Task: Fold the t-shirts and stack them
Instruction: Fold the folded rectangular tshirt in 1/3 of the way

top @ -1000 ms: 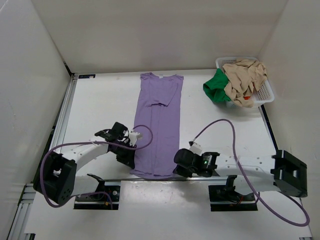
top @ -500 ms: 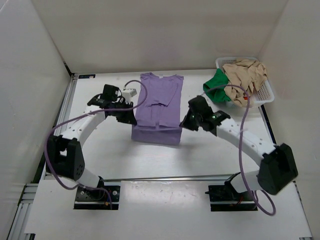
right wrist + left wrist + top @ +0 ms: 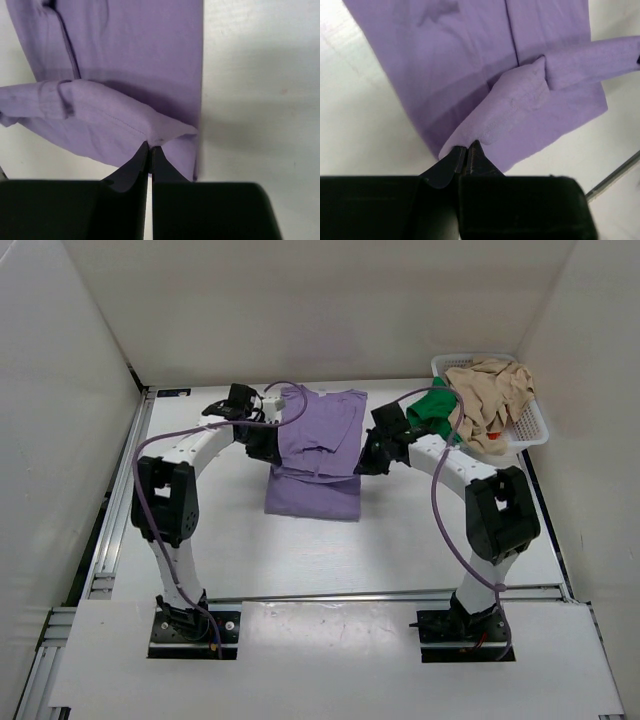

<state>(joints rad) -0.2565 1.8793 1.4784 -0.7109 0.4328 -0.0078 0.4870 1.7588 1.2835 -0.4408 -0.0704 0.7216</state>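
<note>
The lavender t-shirt (image 3: 322,430) lies lengthwise in the middle of the table, its lower half doubled back over the upper half, with the fold edge toward me. My left gripper (image 3: 268,450) is shut on the hem's left corner (image 3: 485,127). My right gripper (image 3: 364,464) is shut on the hem's right corner (image 3: 165,131). Both corners hang a little above the shirt's chest (image 3: 125,45), the hem sagging between them. A tan t-shirt (image 3: 490,395) and a green t-shirt (image 3: 432,416) sit heaped in the basket.
The white lattice basket (image 3: 530,428) stands at the back right corner, the green shirt spilling over its left rim close to my right arm. White walls close off the back and both sides. Purple cables loop off both arms.
Both grippers have carried the hem from the near edge toward the far collar end, doubling the long shirt over itself. The arms are now stretched far out.
</note>
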